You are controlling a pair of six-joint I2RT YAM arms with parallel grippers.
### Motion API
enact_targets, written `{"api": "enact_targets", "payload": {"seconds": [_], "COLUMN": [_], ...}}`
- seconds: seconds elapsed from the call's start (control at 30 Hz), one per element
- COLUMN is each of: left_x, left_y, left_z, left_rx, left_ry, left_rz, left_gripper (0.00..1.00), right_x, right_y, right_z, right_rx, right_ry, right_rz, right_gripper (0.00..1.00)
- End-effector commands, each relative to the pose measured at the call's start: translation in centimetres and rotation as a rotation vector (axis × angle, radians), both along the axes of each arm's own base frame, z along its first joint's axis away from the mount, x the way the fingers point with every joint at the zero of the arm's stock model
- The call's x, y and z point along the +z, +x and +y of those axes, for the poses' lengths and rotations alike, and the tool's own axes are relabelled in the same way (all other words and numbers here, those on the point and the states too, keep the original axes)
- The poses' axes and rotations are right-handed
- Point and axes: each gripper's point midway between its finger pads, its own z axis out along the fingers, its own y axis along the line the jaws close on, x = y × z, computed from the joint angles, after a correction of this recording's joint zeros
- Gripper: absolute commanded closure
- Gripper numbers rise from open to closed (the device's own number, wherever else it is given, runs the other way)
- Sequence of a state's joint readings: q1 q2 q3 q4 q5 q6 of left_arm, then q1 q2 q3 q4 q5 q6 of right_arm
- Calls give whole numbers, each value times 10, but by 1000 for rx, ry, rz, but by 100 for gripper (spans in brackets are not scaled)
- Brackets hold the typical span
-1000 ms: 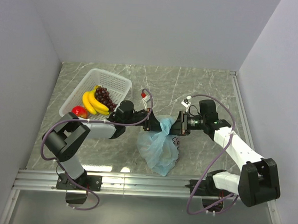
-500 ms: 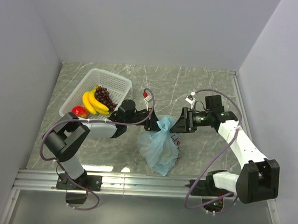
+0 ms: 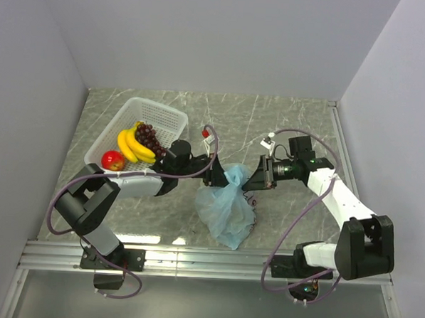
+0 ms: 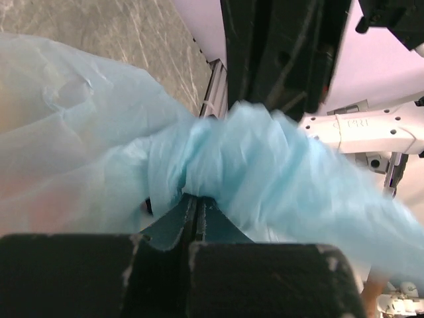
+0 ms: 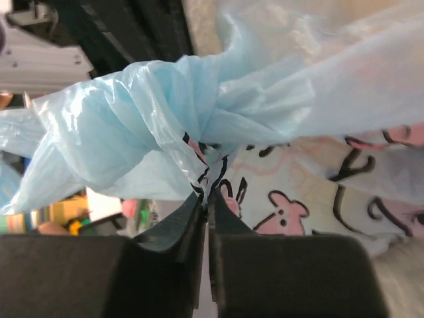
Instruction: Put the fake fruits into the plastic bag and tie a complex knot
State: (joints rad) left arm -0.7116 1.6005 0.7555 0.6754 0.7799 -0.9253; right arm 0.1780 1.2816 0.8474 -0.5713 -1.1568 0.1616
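The light-blue plastic bag point(image 3: 228, 210) lies bulging between my two arms, its top bunched into a knot point(image 3: 234, 176). My left gripper point(image 3: 216, 176) is shut on the bunched plastic from the left. In the left wrist view that gripper point(image 4: 195, 199) pinches blue film just under the knot point(image 4: 225, 149). My right gripper point(image 3: 256, 180) is shut on the bag from the right. In the right wrist view this gripper point(image 5: 207, 197) nips the printed film below the knot point(image 5: 132, 119). Bananas point(image 3: 133, 146), grapes point(image 3: 149, 136) and a red apple point(image 3: 113, 159) lie in the basket.
The white latticed basket point(image 3: 168, 117) stands at the back left, close to the left arm. Grey walls close in the marble table point(image 3: 300, 128) on three sides. A metal rail point(image 3: 207, 262) runs along the near edge by the arm bases.
My right gripper opened, shifted slightly at the bag's top and shut again on the plastic. The left gripper kept its hold while its arm rose a little.
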Motion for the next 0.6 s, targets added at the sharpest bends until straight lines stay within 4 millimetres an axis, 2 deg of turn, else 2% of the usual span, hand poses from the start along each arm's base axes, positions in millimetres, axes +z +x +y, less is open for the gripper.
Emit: {"api": "enact_targets", "payload": {"seconds": [0.0, 0.03, 0.13, 0.17, 0.2, 0.3, 0.4, 0.43, 0.47, 0.5, 0.57], "left_x": [2, 1, 1, 6, 1, 2, 3, 5, 5, 6, 8], "left_y": [-7, -8, -12, -12, -10, -6, -8, -8, -9, -10, -11], "left_z": [-5, -8, -18, -22, -25, -30, -29, -28, -28, -26, -25], "left_rx": [-34, -39, -55, -54, -51, -53, -58, -59, -59, -61, -59], "left_ry": [-10, -17, -41, -64, -67, -103, -111, -113, -114, -116, -120], "left_rz": [-16, -15, 13, 13, 29, 65, 64, 59, 56, 54, 49], "left_gripper": [100, 100, 100, 100, 100, 100, 100, 100, 100, 100, 100], "right_x": [17, 19, 25, 24, 20, 8, 5, 4, 8, 12, 23], "right_y": [-11, -15, -31, -32, -36, -32, -28, -21, -19, -18, -13], "right_z": [21, 24, 39, 42, 45, 45, 36, 29, 23, 17, 3], "right_rx": [79, 94, 159, 171, 185, 198, 201, 166, 150, 130, 84], "right_ry": [82, 88, 92, 88, 70, 30, -24, -41, -42, -52, -62], "right_rz": [-49, -55, -92, -96, -87, -63, -64, -69, -95, -93, -131], "right_gripper": [97, 100, 100, 100, 100, 99, 82, 75, 64, 59, 41]}}
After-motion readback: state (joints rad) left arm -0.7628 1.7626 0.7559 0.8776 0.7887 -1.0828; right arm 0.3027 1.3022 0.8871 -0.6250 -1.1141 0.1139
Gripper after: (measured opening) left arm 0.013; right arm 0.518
